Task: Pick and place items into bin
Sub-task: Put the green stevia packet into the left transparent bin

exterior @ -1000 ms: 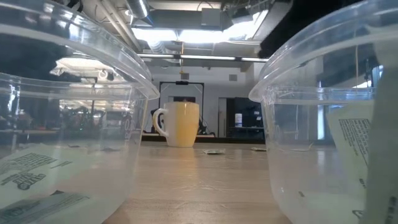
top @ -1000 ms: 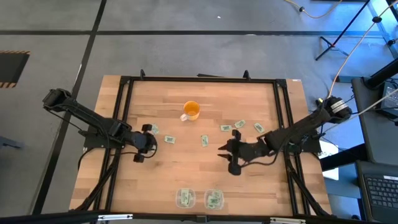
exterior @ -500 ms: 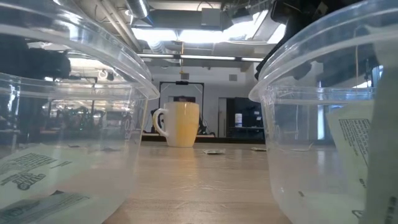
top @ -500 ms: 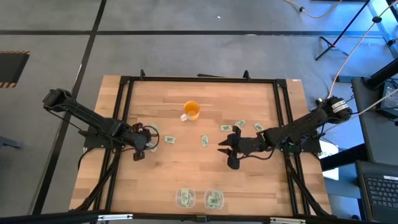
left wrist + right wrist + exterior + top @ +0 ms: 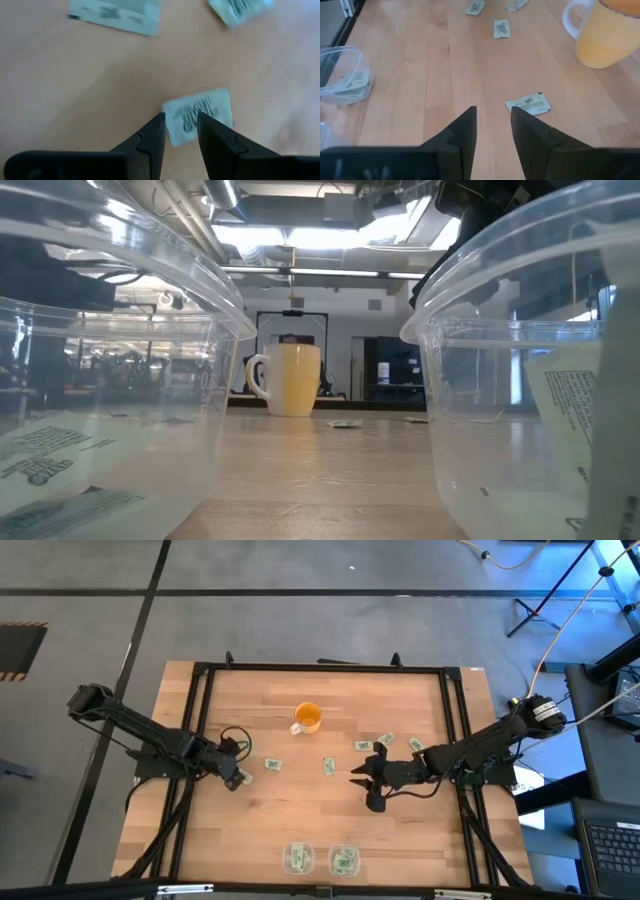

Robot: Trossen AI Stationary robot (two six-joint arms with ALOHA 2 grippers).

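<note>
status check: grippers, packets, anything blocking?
Left gripper open, low over a packet. Right gripper open, near a packet. Nothing blocking.

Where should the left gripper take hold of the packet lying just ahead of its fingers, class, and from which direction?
Grip the packet across its near short end, coming straight down from above: it lies flat on the table, and the left gripper already has its fingers open at that edge.

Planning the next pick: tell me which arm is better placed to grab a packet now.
Left. The left gripper is right down at the table with a packet at the tips of its open fingers. The right gripper, also open, sits short of its nearest packet.
</note>
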